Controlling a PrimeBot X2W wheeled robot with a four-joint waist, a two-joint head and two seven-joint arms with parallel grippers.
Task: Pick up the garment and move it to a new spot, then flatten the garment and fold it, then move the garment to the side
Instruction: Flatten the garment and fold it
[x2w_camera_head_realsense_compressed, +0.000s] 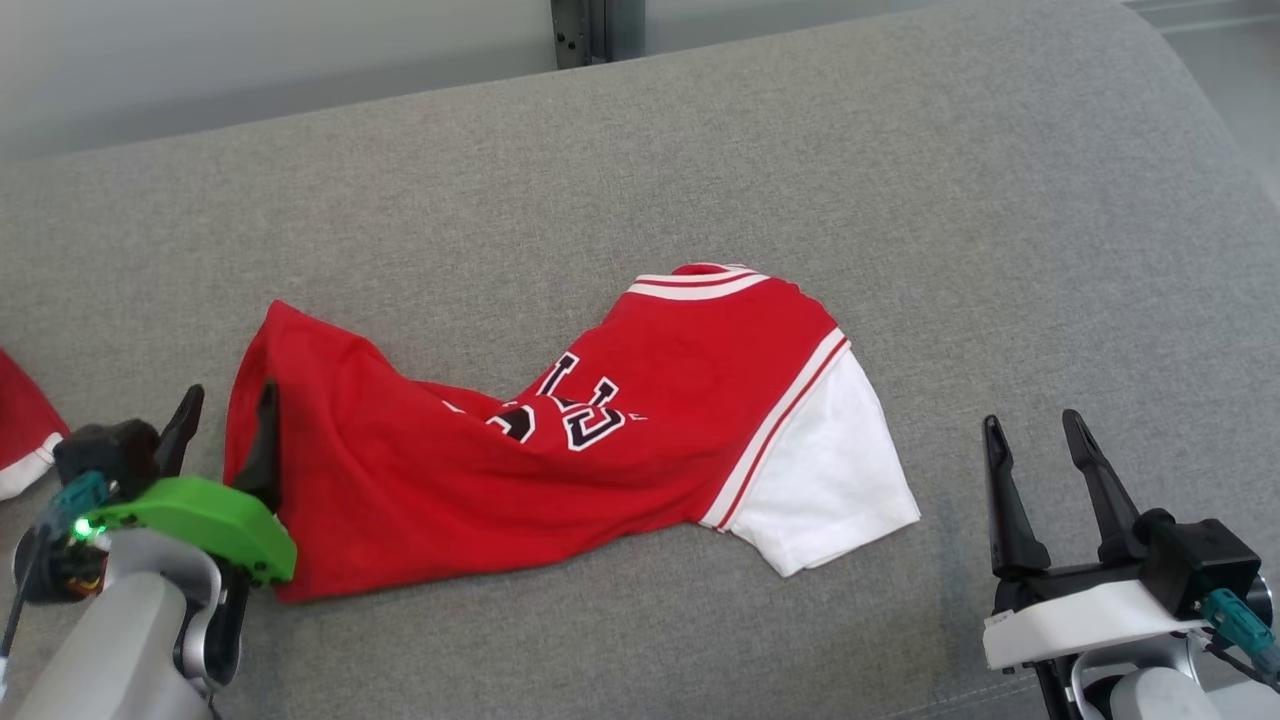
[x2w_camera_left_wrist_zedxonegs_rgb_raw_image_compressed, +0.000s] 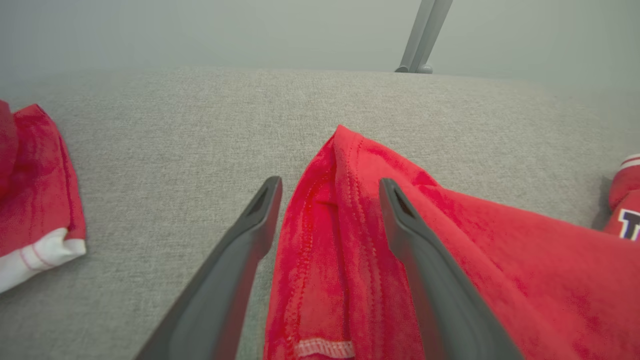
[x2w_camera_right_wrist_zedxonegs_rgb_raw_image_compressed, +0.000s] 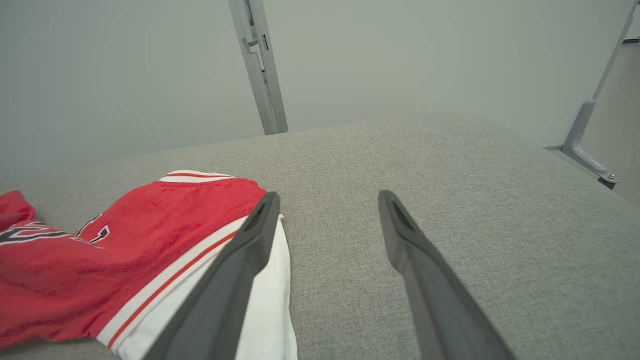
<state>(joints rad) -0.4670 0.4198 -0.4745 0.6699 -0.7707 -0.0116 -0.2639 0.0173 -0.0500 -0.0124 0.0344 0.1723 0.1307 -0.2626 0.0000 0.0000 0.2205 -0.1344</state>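
Grey cushion (x2w_camera_head_realsense_compressed: 640, 150): broad, bare work surface under everything

Garment (x2w_camera_head_realsense_compressed: 600, 440): red jersey with lettering, lying on the cushion. Bunched and twisted through the middle, collar end away from me, not flat

Second red cloth (x2w_camera_head_realsense_compressed: 20, 420): well apart from the garment, off its hem end. Not my concern

My left gripper (x2w_camera_head_realsense_compressed: 231, 392): at the garment's hem end, jaws spread wide, holding nothing. One finger lies over the red cloth, the other on the cushion just beside it, so the hem edge (x2w_camera_left_wrist_zedxonegs_rgb_raw_image_compressed: 320, 260) rises between them

My right gripper (x2w_camera_head_realsense_compressed: 1031, 420): jaws spread wide, empty, near the garment's white sleeve (x2w_camera_head_realsense_compressed: 830, 470) but not touching it

Small pale label (x2w_camera_left_wrist_zedxonegs_rgb_raw_image_compressed: 322, 347): inside the hem, so the edge is rolled over here

Judgement: the garment looks set down and flattening comes next. To do it well:
- pinch the hem corner close to its tip, through one layer only
- take the sleeve end with my right
- draw the two ends apart, low over the cushion, until the middle twist opens
- watch that the rolled hem turns back under
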